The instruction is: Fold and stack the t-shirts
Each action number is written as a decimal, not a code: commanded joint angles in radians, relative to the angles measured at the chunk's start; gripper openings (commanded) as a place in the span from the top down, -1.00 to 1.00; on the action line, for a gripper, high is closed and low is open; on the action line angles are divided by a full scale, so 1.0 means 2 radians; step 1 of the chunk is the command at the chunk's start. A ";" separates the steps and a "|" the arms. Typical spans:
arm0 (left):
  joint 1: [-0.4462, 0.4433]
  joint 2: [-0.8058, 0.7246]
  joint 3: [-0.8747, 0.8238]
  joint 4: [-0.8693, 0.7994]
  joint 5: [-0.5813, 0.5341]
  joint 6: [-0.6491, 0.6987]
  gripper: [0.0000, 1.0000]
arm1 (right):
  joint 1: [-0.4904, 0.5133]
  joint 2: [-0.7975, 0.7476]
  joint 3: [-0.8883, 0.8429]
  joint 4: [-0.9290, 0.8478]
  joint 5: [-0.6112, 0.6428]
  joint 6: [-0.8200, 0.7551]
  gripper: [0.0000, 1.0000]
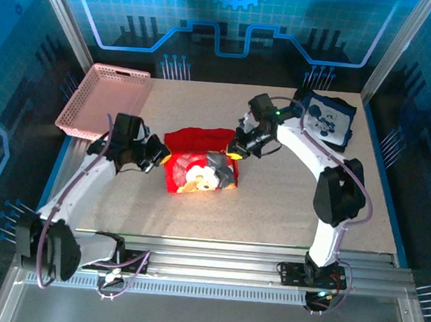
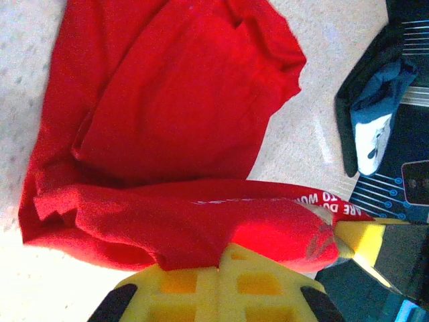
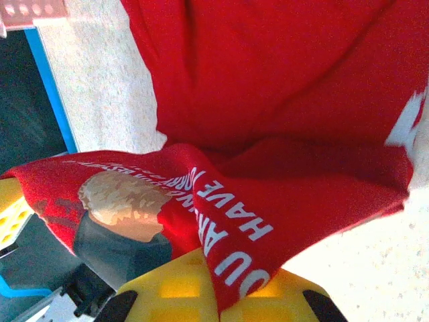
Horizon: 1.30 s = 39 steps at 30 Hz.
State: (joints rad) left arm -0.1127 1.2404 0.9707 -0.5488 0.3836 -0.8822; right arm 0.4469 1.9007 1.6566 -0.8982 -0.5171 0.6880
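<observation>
The red t-shirt (image 1: 199, 163) with the brown teddy-bear print hangs from my grippers over the middle of the table. My left gripper (image 1: 158, 154) is shut on its left edge; the cloth (image 2: 194, 228) runs into the closed yellow fingers (image 2: 261, 285). My right gripper (image 1: 239, 148) is shut on its right edge, where red cloth with white lettering (image 3: 255, 221) is pinched between the yellow fingers (image 3: 167, 288). The navy t-shirt (image 1: 327, 117) with the white-and-black graphic lies folded at the table's far right corner, also seen in the left wrist view (image 2: 372, 114).
A pink lattice basket (image 1: 101, 100) stands at the far left corner of the table (image 1: 272, 203). Metal frame posts rise at the back corners, and rails run along the near edge by the arm bases.
</observation>
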 commanded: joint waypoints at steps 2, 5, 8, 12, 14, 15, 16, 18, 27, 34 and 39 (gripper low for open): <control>0.016 0.049 0.044 0.030 0.017 0.040 1.00 | -0.026 0.049 0.067 -0.035 -0.022 -0.032 1.00; 0.021 0.082 0.063 0.036 0.018 0.048 1.00 | -0.038 0.082 0.108 -0.048 -0.027 -0.041 1.00; 0.022 0.108 0.072 0.041 0.015 0.054 1.00 | -0.047 0.113 0.142 -0.059 -0.034 -0.049 1.00; 0.028 0.138 0.079 0.050 0.012 0.061 1.00 | -0.054 0.147 0.172 -0.062 -0.041 -0.050 1.00; 0.031 0.153 0.085 0.051 0.010 0.065 1.00 | -0.056 0.161 0.185 -0.060 -0.045 -0.048 0.99; 0.033 0.160 0.087 0.052 0.010 0.067 1.00 | -0.057 0.169 0.194 -0.060 -0.047 -0.047 0.99; 0.035 0.164 0.090 0.053 0.009 0.068 1.00 | -0.057 0.177 0.204 -0.060 -0.050 -0.046 0.98; 0.038 0.171 0.095 0.055 0.008 0.069 1.00 | -0.058 0.192 0.224 -0.061 -0.052 -0.044 0.97; 0.050 0.217 0.118 0.064 0.005 0.080 1.00 | -0.061 0.265 0.298 -0.060 -0.060 -0.027 0.87; 0.057 0.288 0.152 0.100 0.001 0.067 0.72 | -0.074 0.353 0.402 -0.022 -0.092 0.008 0.20; 0.068 0.319 0.279 0.055 -0.016 0.067 -0.33 | -0.101 0.364 0.494 0.059 -0.090 0.052 -0.35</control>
State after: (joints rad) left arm 0.0017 1.8828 1.3811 -0.4271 0.3698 -0.7570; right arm 0.2905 2.6606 2.5515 -0.8879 -0.6662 0.7292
